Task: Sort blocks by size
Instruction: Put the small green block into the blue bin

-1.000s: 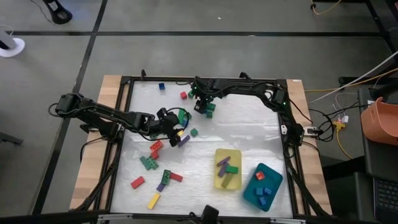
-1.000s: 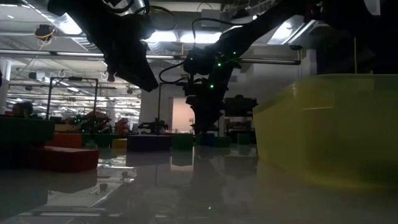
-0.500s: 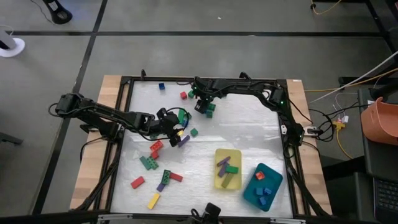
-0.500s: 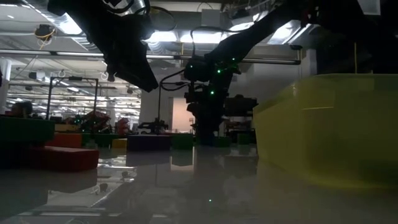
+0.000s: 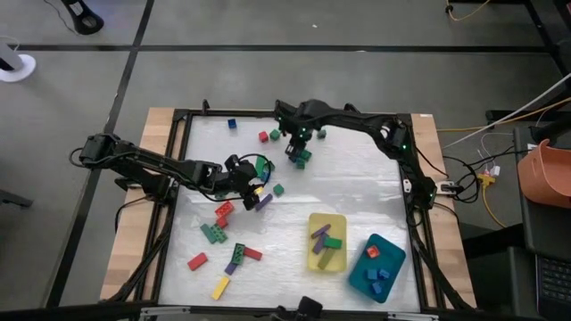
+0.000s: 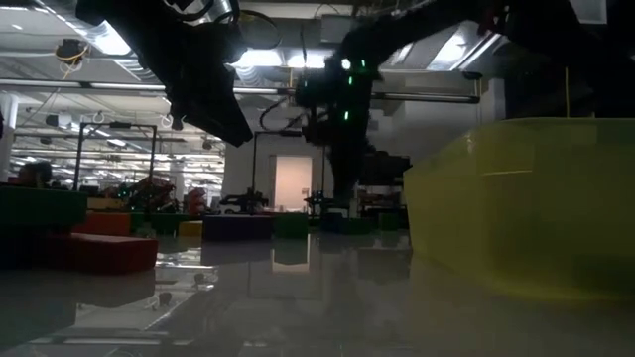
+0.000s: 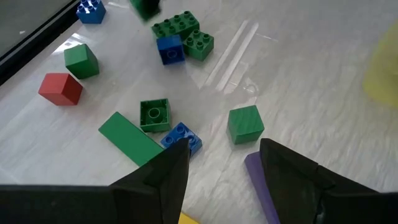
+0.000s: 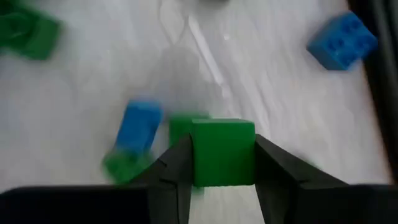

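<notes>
right gripper (image 8: pixel 222 163) gripping a green cube (image 8: pixel 222 152) above the tabletop's (image 5: pixel 357 183) far edge.
the cube is showing no long axis, one flat face pointing back at the wrist camera; left gripper (image 7: pixel 221 163) is hanging unclenched mid-table over loose blocks (image 7: pixel 180 37).

Right gripper (image 8: pixel 216 163) now closed on a green cube (image 8: pixel 222 152), lifted off the table

In the right wrist view, the blue and green blocks (image 8: pixel 140 146) under the held green cube (image 8: pixel 222 152) look smeared, so their shapes are hard to tell. In the left wrist view, a dark green block (image 7: pixel 145 7) is blurry and cut off at the edge. In the low view, both arms are only dark shapes.
</notes>
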